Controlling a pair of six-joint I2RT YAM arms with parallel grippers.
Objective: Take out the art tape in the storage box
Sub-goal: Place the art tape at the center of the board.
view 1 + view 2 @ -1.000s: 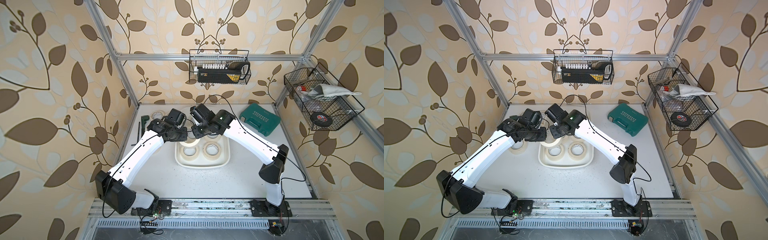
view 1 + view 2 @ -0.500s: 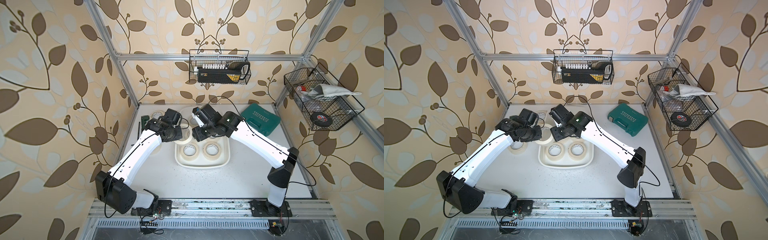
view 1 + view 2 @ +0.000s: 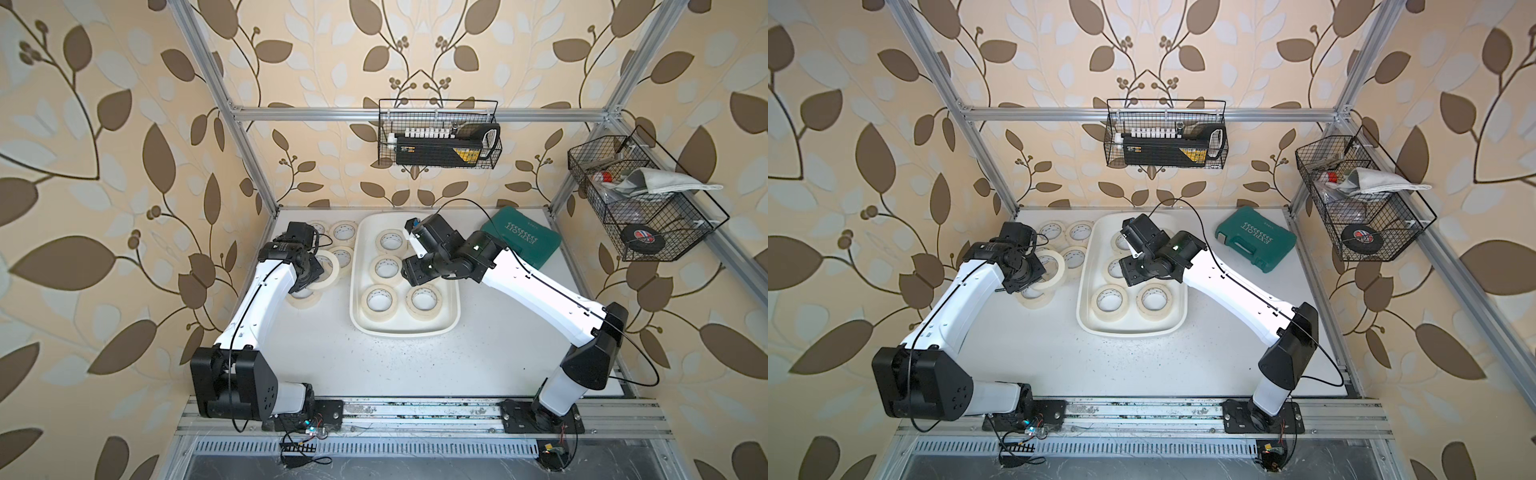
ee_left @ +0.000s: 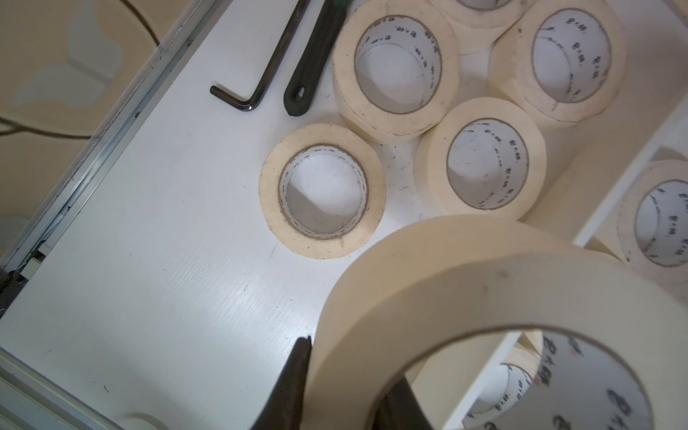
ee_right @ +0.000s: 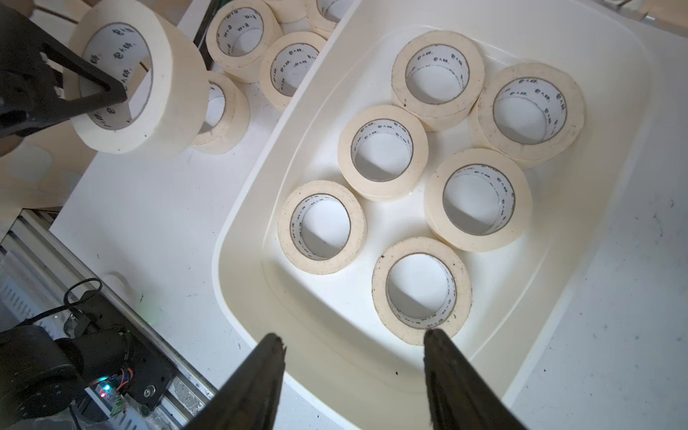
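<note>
Both arms (image 3: 266, 299) are white with black joints.

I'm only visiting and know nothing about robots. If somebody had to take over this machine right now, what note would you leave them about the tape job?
Left tool: shut on one art tape roll, tilted, above the table beside the storage box.
Right tool: open and empty, above the box.
Done: several loose rolls lie out on the table.
Left: six rolls or stacks show in the box. Set down the held one, then take those out.
</note>
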